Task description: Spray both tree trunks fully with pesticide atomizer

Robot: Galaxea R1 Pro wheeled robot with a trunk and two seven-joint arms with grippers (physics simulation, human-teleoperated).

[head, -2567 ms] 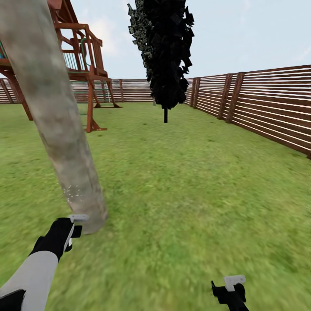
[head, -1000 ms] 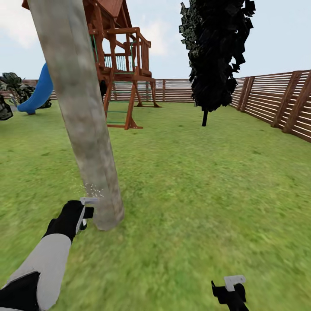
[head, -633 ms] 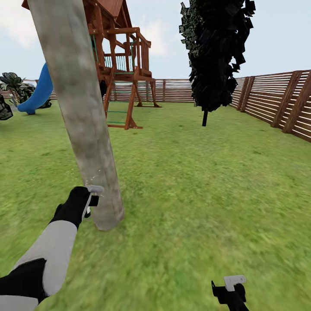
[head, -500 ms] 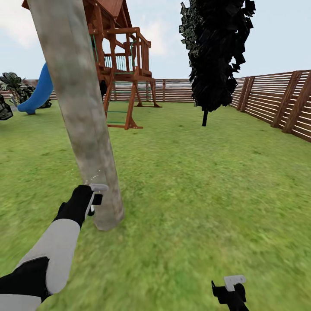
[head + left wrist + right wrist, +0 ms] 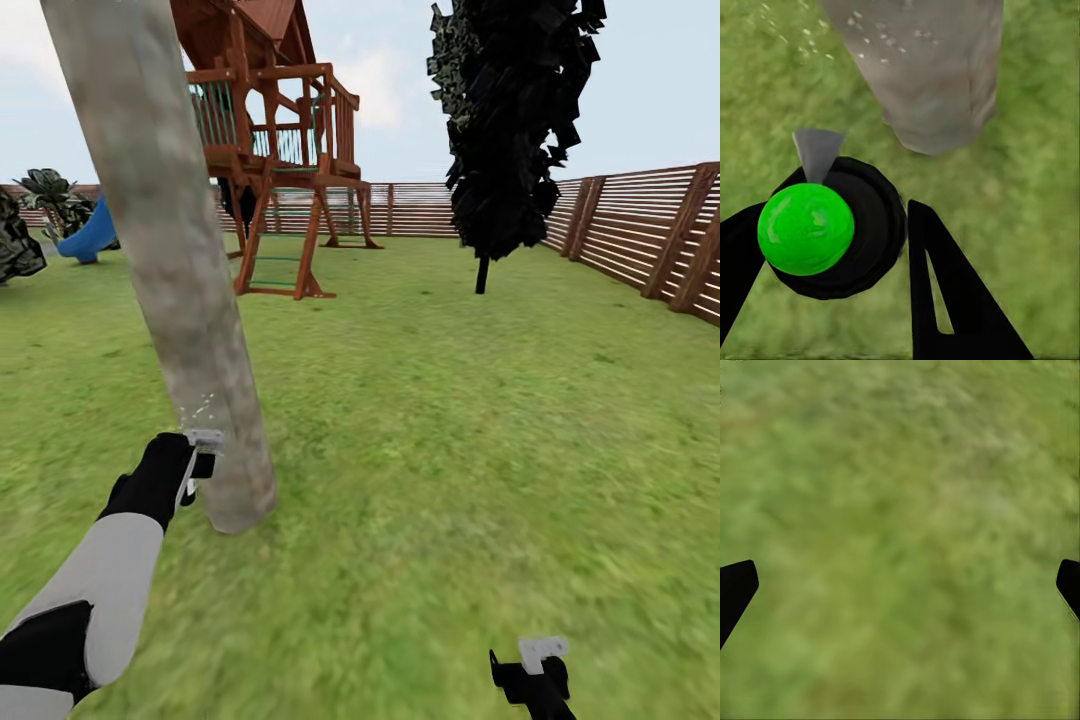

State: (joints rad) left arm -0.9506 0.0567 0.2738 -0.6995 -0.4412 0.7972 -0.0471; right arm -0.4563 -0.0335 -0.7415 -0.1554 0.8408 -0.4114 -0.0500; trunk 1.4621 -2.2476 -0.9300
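View has swung slightly since earlier; left claw (image 5: 190, 462) pinches the atomizer (image 5: 825, 225) just beside the trunk (image 5: 180, 290), nozzle facing its low part, trunk axis running upward; right claw (image 5: 535, 672) spread, idle.

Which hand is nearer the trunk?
Left. The left hand sits right beside the trunk near its base, holding the atomizer; the right hand hangs far off over the grass.

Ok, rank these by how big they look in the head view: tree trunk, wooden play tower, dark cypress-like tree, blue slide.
1. tree trunk, nearest the camera
2. dark cypress-like tree and wooden play tower look alike; not ranked
3. blue slide, far off and partly hidden
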